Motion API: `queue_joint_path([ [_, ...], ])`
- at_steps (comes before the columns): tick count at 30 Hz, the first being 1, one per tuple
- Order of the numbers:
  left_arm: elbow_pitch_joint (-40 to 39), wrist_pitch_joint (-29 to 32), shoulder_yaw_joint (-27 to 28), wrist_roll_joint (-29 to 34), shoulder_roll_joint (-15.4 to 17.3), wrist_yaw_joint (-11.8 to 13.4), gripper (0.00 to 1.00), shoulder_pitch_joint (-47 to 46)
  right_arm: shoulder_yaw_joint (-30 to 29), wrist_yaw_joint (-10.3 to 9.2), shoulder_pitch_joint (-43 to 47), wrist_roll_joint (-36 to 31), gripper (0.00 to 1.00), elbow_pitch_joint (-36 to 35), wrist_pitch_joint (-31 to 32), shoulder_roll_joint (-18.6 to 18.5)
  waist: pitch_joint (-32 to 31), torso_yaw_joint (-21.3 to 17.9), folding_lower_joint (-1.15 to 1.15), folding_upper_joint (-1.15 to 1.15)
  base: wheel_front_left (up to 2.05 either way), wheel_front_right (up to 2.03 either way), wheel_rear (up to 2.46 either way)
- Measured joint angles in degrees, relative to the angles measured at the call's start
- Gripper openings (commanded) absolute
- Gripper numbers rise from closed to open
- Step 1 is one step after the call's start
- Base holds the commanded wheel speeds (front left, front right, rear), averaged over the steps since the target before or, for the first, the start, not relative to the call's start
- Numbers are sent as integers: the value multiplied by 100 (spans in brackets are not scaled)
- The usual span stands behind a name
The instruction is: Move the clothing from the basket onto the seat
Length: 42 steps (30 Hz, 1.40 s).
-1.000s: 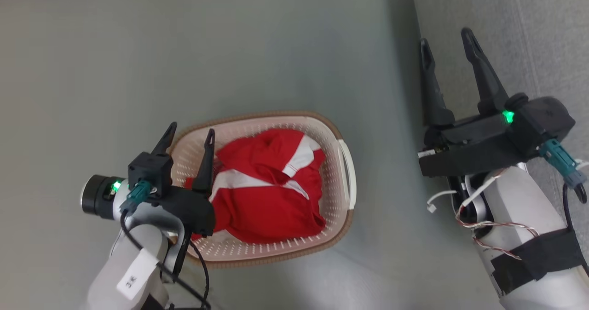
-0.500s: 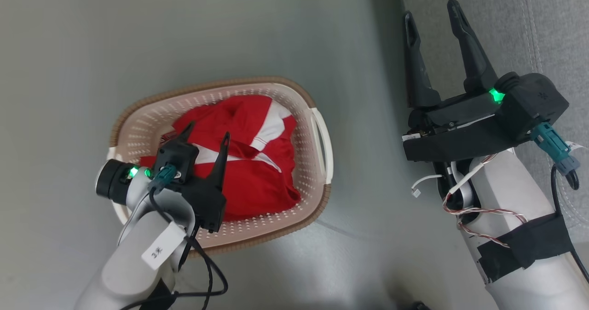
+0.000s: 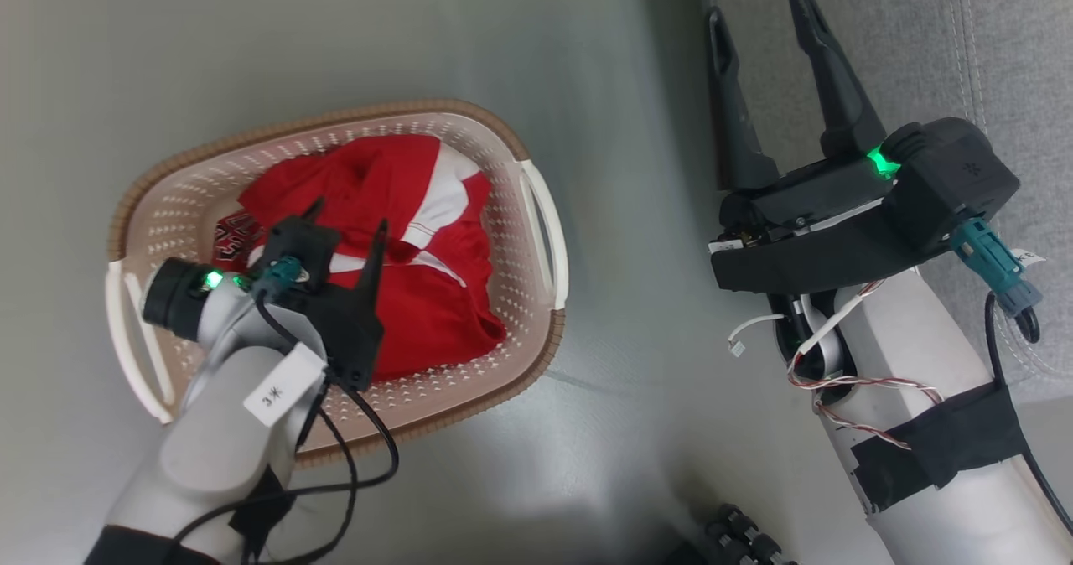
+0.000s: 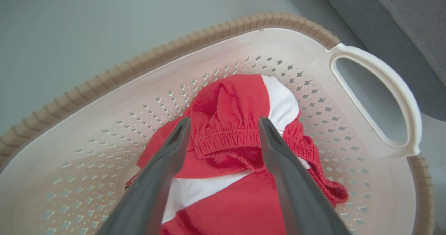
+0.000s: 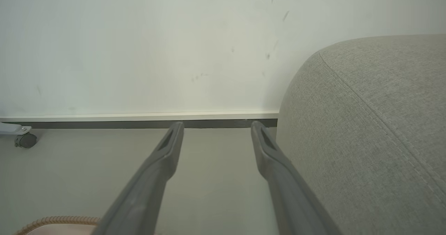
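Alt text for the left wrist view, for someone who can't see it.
The open left gripper hangs over crumpled red-and-white clothing in a cream, brown-rimmed laundry basket. A white handle is at right, with grey floor and a grey seat beyond.

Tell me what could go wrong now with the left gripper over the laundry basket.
The open left gripper straddles only the elastic waistband of the crumpled red-and-white clothing, so it may lift just part of the pile. The cream perforated plastic basket could also drag along if fabric snags.
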Motion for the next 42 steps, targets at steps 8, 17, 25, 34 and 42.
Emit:
queue_joint_path([
  [8,430,149,60,-51,124,-197,100,-308,132,49,-47,-5,100,-19,0,78,198,-239,0,0,0,0,0],
  [17,926,492,110,-155,115,-352,100,-686,188,59,-74,-5,100,5,0,120,369,-433,-1,0,0,0,0],
  [25,1422,982,226,-396,4,-445,100,-905,212,87,-80,-38,100,15,0,142,440,-471,-1,-1,0,0,0],
  [34,1841,1422,369,-644,-162,-446,0,-1096,248,110,-86,-86,100,15,0,156,450,-447,-1,-1,0,0,0],
  [42,2033,1526,346,-666,-213,-501,0,-1187,225,135,-104,-96,100,105,0,160,413,-417,0,-1,0,0,0],
])
